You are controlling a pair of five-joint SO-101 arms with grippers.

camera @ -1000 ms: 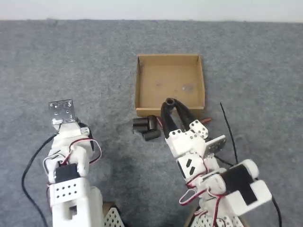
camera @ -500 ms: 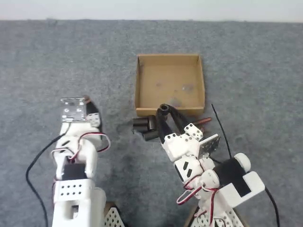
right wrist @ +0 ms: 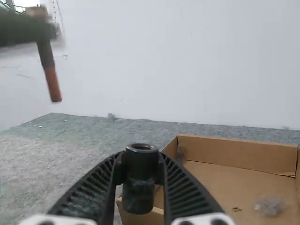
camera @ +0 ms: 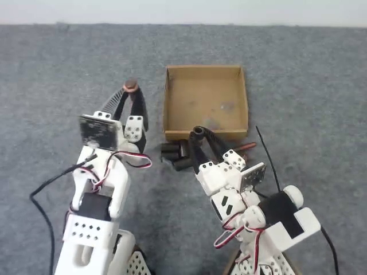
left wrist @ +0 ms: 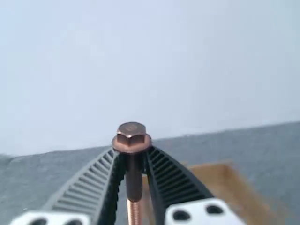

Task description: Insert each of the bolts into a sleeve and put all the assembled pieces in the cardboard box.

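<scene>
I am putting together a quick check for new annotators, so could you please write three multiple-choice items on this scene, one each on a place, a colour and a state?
1. Where do the loose sleeves lie?
A. Inside the box
B. On the table, against the outside of the box wall nearest the arms
C. Beside the left arm's base

2. What colour is the head of the bolt in the left gripper?
A. Copper
B. Blue
C. White

3. What does the right gripper hold?
A. Nothing; it is open
B. A second bolt
C. A sleeve, upright

Answers: B, since the high view shows them outside the box at its near wall; A, since the left wrist view shows a copper hex head; C, since the right wrist view shows a black sleeve clamped with its bore up.
</scene>
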